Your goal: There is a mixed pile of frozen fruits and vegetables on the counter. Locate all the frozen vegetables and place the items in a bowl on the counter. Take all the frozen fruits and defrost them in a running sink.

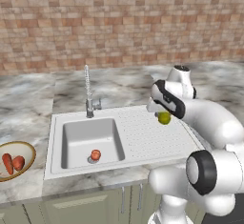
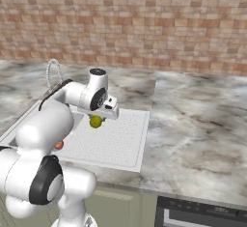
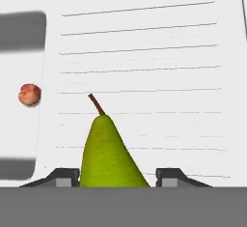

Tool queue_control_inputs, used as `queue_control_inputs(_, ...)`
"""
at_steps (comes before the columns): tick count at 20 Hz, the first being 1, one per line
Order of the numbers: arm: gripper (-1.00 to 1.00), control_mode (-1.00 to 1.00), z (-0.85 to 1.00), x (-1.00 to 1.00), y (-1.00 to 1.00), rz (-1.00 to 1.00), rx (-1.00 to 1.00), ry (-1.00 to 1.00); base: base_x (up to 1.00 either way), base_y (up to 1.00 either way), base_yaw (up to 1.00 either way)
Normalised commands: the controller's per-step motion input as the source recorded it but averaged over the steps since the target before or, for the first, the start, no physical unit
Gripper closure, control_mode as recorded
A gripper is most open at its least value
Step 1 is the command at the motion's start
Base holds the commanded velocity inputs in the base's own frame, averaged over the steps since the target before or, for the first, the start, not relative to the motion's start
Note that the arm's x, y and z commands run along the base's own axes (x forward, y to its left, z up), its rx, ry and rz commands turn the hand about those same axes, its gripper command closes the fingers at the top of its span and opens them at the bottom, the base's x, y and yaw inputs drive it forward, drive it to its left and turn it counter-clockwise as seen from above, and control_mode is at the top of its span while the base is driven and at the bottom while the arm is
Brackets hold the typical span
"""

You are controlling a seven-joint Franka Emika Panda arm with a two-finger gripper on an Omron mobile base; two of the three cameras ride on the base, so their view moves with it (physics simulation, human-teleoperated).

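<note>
My gripper (image 1: 163, 115) is shut on the yellow-green fruit (image 1: 165, 118), a small pear with a brown stem (image 3: 108, 156), and holds it just above the dotted drainboard of the light grey sink (image 1: 143, 139). The dark fingertips (image 3: 65, 177) flank the pear on both sides. The red-orange ball (image 1: 96, 155) lies on the basin floor, to the left of the held pear (image 2: 96, 121). At the far left of the counter (image 1: 28, 104), the bowl (image 1: 33, 157) holds the two orange-red vegetable pieces (image 1: 7, 163) (image 1: 18, 162).
The chrome spring-neck faucet (image 1: 87, 92) rises behind the basin, left of the gripper. A brick wall backs the counter. Marbled worktop stretches to the right of the sink (image 2: 193, 124). An oven front (image 2: 202, 214) sits below it.
</note>
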Motion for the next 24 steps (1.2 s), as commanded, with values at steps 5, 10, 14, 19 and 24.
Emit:
queue_control_inputs(5, 1.00, -1.00, 0.00, -0.06, 0.94, 0.00, 0.02, -0.32, 0.00, 0.00, 0.00)
queue_control_inputs(10, 1.00, -1.00, 0.00, -0.02, 0.74, 0.00, 0.01, -0.15, 0.00, 0.00, 0.00)
queue_control_inputs(14, 1.00, -1.00, 0.00, 0.00, 0.65, 0.00, 0.00, -0.10, 0.00, 0.00, 0.00)
queue_control_inputs(19, 1.00, -1.00, 0.00, 0.00, 0.86, 0.00, 0.00, 0.00, 0.00, 0.00, 0.00)
queue_control_inputs(24, 1.00, -1.00, 0.00, -0.03, 0.86, 0.00, -0.02, 0.09, 0.00, 0.00, 0.00)
